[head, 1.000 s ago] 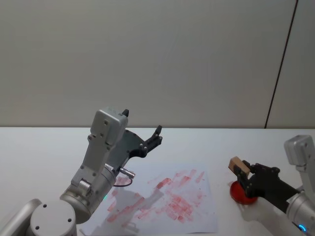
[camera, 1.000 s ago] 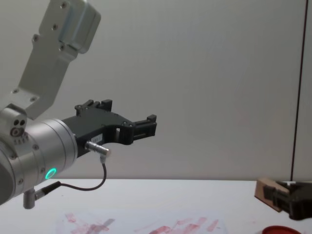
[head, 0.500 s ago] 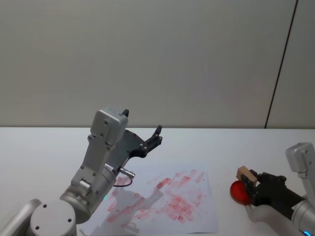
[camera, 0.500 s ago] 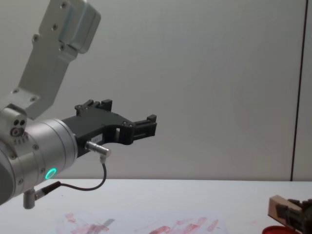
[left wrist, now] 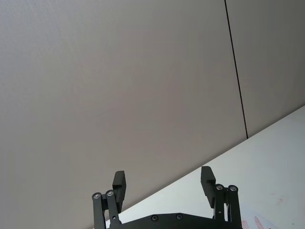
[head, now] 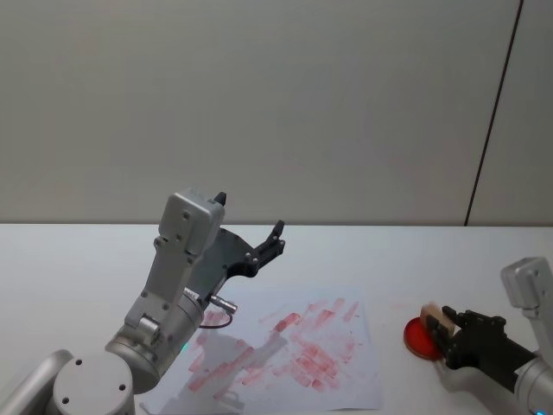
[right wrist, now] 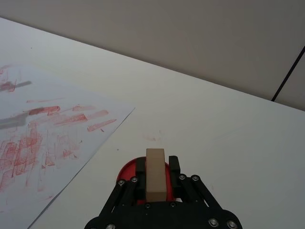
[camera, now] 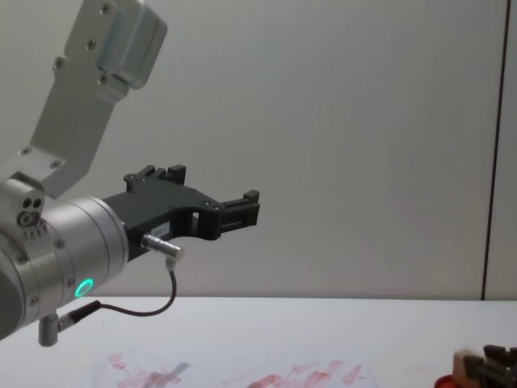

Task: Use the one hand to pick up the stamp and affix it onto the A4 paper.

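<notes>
wooden stamp point(right wrist: 155, 174) in right claw point(right wrist: 156, 168), over ink pad point(head: 422, 338) edge

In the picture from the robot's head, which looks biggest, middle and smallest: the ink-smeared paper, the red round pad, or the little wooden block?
Largest to smallest, as they look in the head view:
1. The white A4 paper smeared with red ink.
2. The flat round red ink pad, partly hidden.
3. The small pale tan wooden stamp, clamped in the right black pincer over the pad.

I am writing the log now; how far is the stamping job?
Done: the right pincer is shut on the stamp. In hand: it holds the stamp over the ink pad, beside the paper. Left: carry it over and press it on the paper. The left pincer hangs open, raised above the table.
</notes>
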